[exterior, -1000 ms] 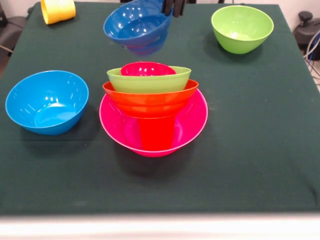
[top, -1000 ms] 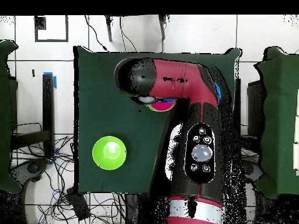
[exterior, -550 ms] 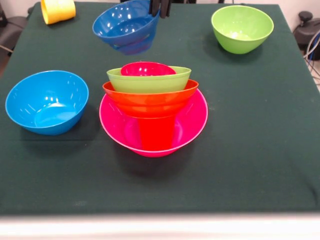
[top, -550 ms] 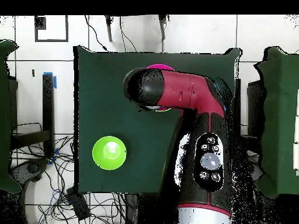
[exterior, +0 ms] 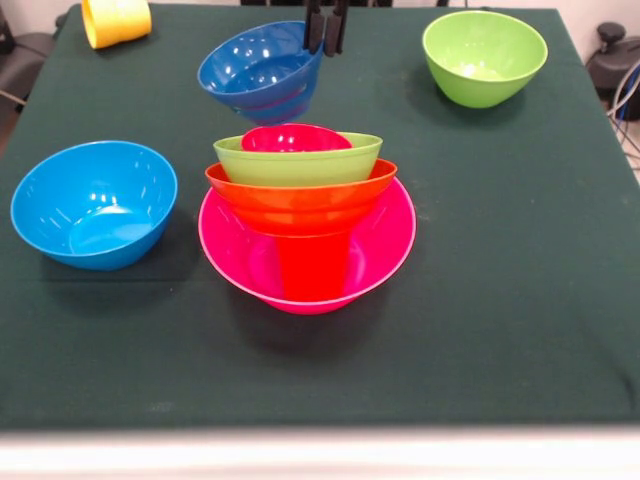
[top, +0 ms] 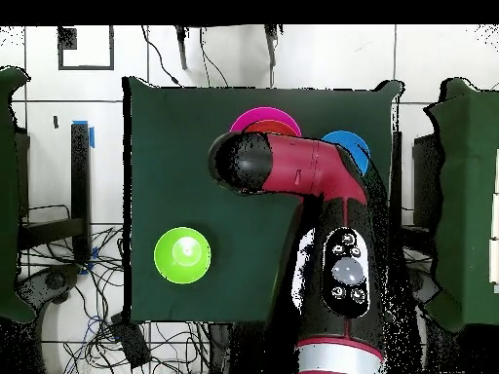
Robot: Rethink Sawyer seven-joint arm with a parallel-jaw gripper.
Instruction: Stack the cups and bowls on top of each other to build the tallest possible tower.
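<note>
Up top, we see our gripper [exterior: 326, 30] clamped on the rim of the dark blue bowl [exterior: 262, 72], holding it tilted in the air just behind the tower [exterior: 305, 215]. That tower has a pink bowl [exterior: 385, 250] at its base. A light blue bowl [exterior: 92, 203] sits apart on the table [exterior: 500, 300].

Yellow cup [exterior: 116, 21] cut off, top edge.

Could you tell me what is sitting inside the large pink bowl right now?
Inside the pink bowl stands a red cup, carrying orange, green and small red bowls; the cup's top is covered.
</note>
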